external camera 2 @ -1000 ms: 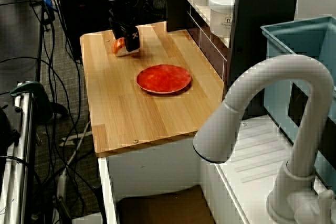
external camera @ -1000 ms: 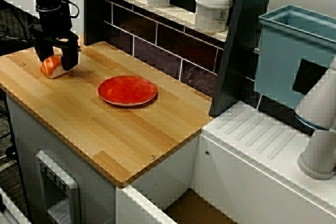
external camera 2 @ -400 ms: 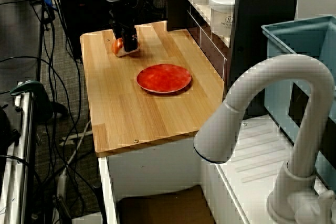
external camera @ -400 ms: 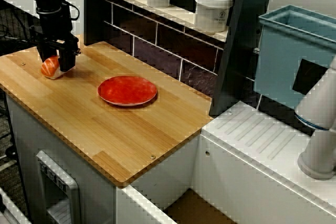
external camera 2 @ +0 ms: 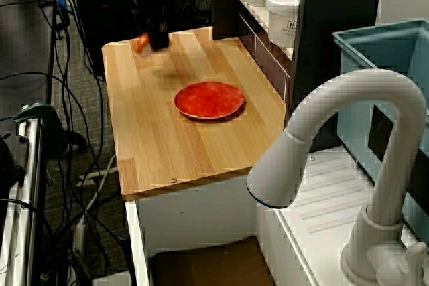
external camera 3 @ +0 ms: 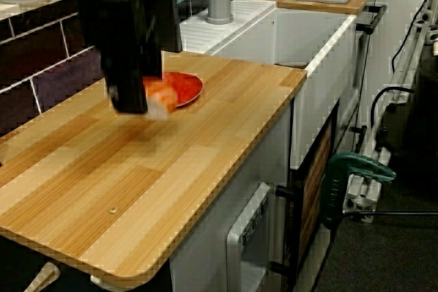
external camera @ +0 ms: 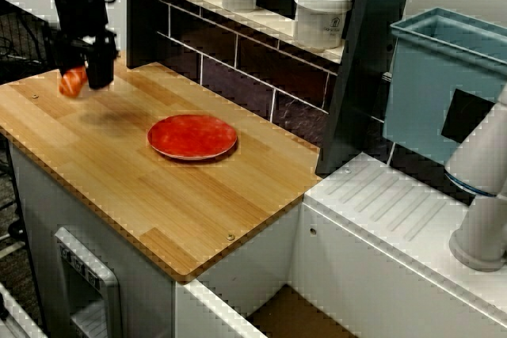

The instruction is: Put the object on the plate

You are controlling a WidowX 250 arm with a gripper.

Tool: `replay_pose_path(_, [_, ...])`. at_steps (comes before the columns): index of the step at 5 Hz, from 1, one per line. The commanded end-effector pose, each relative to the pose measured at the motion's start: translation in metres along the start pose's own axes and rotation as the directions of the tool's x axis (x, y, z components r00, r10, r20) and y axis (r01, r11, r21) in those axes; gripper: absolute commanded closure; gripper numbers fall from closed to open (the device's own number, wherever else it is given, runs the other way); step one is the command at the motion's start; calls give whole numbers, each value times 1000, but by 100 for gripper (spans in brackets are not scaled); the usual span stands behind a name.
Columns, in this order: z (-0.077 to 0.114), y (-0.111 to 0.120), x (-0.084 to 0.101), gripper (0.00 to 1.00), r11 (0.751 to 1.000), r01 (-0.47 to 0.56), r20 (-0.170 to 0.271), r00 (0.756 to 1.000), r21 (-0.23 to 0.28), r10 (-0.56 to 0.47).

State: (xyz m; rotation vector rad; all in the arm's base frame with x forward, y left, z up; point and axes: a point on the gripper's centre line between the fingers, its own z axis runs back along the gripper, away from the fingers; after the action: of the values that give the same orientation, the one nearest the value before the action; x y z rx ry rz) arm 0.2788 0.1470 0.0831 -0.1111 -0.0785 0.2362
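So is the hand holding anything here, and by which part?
Yes: the hand holds the toy sushi lifted off the wooden counter, pinched across its sides; one end sticks out past the fingers.

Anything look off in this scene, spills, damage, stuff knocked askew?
Nothing stands out. The gripper holds the sushi clear above the wooden counter; the red plate lies flat and bare. The jars stand upright on the shelf.

Bare wooden counter lies between gripper and plate; jars stand far behind.
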Motion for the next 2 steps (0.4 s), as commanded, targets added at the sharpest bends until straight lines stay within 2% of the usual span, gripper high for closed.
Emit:
replay_pose_path(1, [47,-43,-15,100,993,113,103,989,-17,-110])
replay_pose_path(2, [29,-72,-11,100,993,117,94,989,10,-117])
